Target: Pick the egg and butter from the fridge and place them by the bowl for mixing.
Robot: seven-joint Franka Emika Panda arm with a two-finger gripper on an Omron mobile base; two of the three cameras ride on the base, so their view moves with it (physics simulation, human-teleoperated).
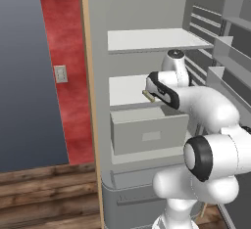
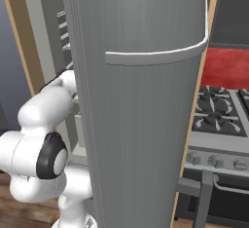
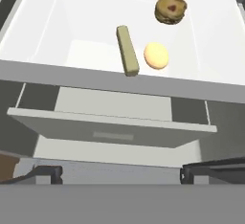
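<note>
- Risk: butter (image 3: 127,50) overhangs the shelf (image 3: 57,36) lip, so a clumsy approach could likely knock it off the edge; egg (image 3: 156,55) may roll if nudged
- Gripper (image 3: 122,174): fingers spread wide, holding nothing
- Position: butter ahead of the tips, egg just right of it, brown cookie-like item (image 3: 170,10) farther back in the fridge (image 1: 147,42)

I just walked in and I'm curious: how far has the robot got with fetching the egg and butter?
Done: the fridge stands open. In hand: nothing yet; the open gripper hangs in front of the white shelf, where the butter and egg lie side by side. Left: picking up both and carrying them to the bowl.
</note>
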